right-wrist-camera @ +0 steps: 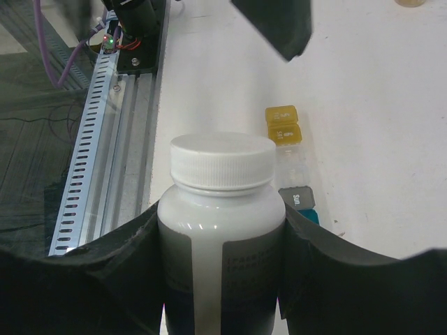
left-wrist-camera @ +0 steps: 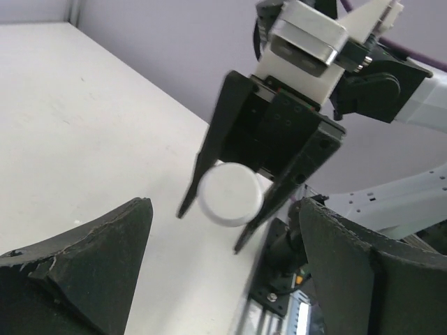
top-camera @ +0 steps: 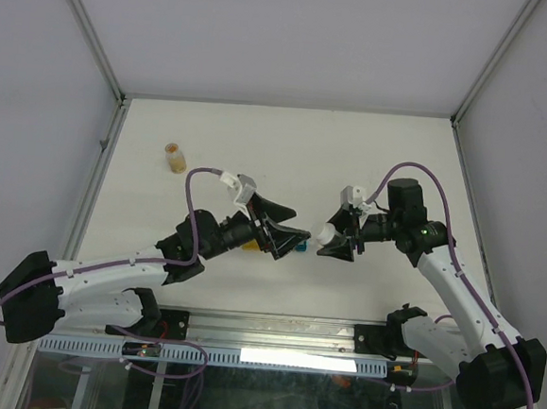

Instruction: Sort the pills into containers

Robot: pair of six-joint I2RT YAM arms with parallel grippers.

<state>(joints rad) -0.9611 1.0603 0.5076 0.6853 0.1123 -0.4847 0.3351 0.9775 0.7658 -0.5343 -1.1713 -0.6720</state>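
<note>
My right gripper [top-camera: 340, 240] is shut on a white pill bottle [top-camera: 325, 235] with its white screw cap on, held above the table and pointing left. In the right wrist view the bottle [right-wrist-camera: 222, 223] fills the gap between the pads [right-wrist-camera: 105, 279]. The strip of containers [right-wrist-camera: 290, 162] lies on the table beyond it, yellow end far, clear middle, teal end near with a grey lid. In the top view the strip [top-camera: 251, 245] lies partly hidden under my left gripper [top-camera: 288, 236], which is open and empty, facing the bottle's cap [left-wrist-camera: 230, 194]. No loose pills show.
A small amber vial [top-camera: 173, 157] stands at the far left of the white table [top-camera: 287, 149]. A slotted metal rail [right-wrist-camera: 98, 139] runs along the table's near edge. Grey walls close in the back and sides.
</note>
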